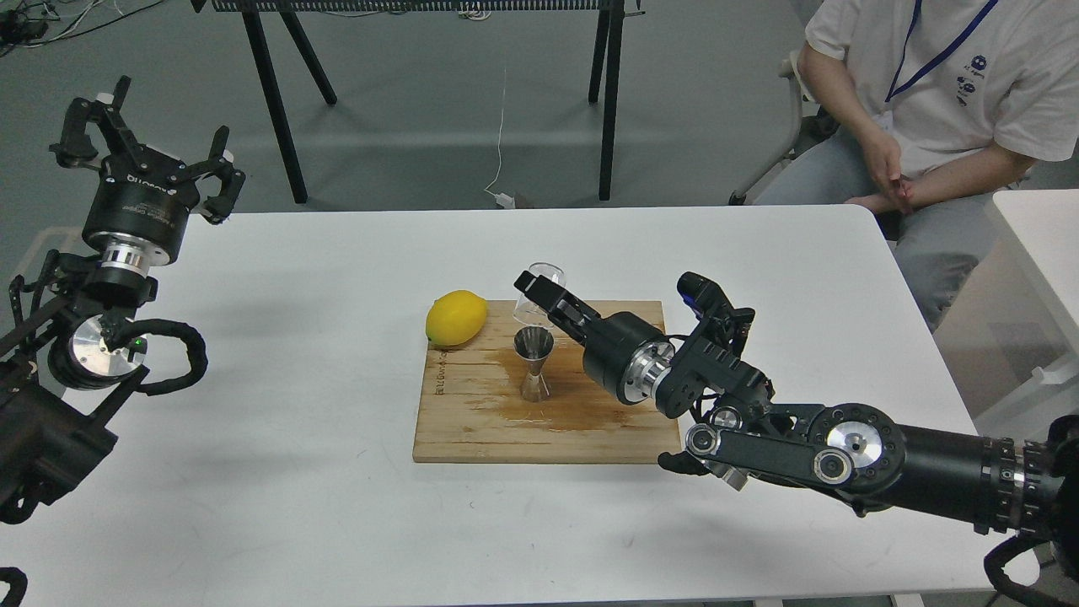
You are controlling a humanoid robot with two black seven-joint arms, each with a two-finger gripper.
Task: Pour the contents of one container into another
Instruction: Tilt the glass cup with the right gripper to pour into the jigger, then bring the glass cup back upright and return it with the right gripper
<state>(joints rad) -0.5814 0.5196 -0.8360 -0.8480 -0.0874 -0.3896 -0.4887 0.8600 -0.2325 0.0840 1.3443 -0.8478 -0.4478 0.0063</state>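
Observation:
The clear glass cup (533, 297) hangs tipped far over, its rim facing down and left, just above and behind the steel jigger (534, 363). My right gripper (539, 295) is shut on the cup. The jigger stands upright near the middle of the wooden board (472, 421), with a dark wet stain around its foot. My left gripper (143, 135) is raised at the far left beyond the table's corner, open with nothing in it.
A yellow lemon (456, 318) lies at the board's back-left corner. The white table (295, 472) carries the board. A seated person (927, 93) is at the back right, and black table legs (270, 101) stand behind.

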